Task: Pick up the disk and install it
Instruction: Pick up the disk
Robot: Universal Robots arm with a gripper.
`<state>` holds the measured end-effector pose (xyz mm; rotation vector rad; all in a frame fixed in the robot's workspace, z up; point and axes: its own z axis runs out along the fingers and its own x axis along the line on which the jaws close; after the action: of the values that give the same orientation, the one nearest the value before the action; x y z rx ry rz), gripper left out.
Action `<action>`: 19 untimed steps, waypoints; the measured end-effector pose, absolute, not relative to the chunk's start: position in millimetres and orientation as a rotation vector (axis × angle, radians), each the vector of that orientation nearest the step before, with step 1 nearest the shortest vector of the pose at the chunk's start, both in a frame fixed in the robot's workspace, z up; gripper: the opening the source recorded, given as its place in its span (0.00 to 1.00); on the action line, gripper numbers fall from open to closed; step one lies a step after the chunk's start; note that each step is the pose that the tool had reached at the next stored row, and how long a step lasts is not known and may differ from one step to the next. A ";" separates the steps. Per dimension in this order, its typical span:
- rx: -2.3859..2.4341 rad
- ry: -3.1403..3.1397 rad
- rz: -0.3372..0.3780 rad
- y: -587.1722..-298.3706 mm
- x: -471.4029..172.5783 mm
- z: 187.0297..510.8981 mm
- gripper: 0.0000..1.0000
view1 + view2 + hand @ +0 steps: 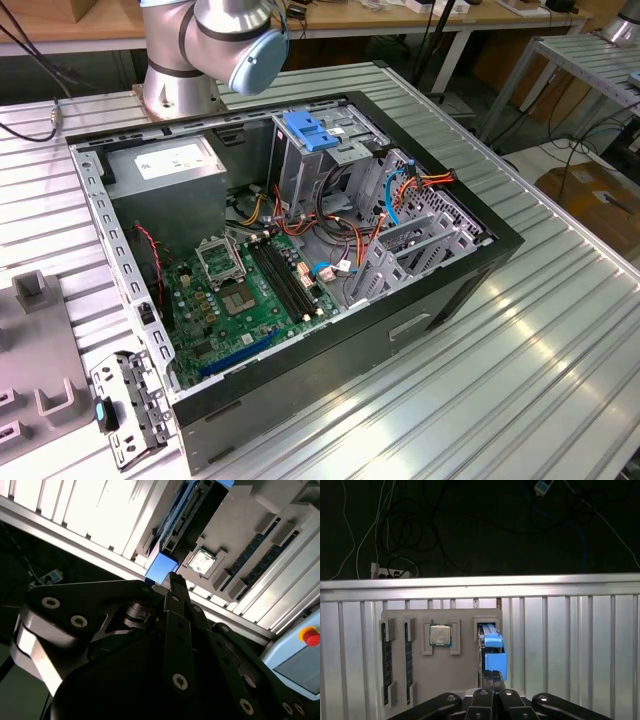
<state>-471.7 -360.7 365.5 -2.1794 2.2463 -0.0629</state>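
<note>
A grey holder (465,680) lies on the ribbed metal worktop (560,655), near its edge. Its recesses hold two memory sticks (386,665), a square processor chip (440,635) and, in the end slot, the disk (492,642). The disk stands on edge: a thin dark slab framed by bright blue plastic, with its blue end tab towards me. My hand (493,676) is drawn narrow; I cannot tell whether the tips touch the disk. In the exterior view an open computer case (450,290) holds a green motherboard (250,290), cables and a metal cage (300,175).
</note>
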 end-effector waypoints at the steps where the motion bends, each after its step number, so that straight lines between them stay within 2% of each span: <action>1: -2.177 2.249 -0.063 -360.7 -471.7 365.4 0.11; 5: -2.157 2.270 -0.062 -360.5 -468.1 365.0 0.11; 9: -2.097 2.327 -0.062 -360.4 -467.9 360.5 0.36; 10: -2.090 2.335 -0.061 -360.1 -467.9 359.2 0.36; 11: -2.078 2.346 -0.060 -359.9 -468.0 357.1 0.42; 19: -2.011 2.411 -0.055 -359.4 -469.4 345.4 0.42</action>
<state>-469.4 -359.4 345.4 -2.0113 2.4113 -0.0548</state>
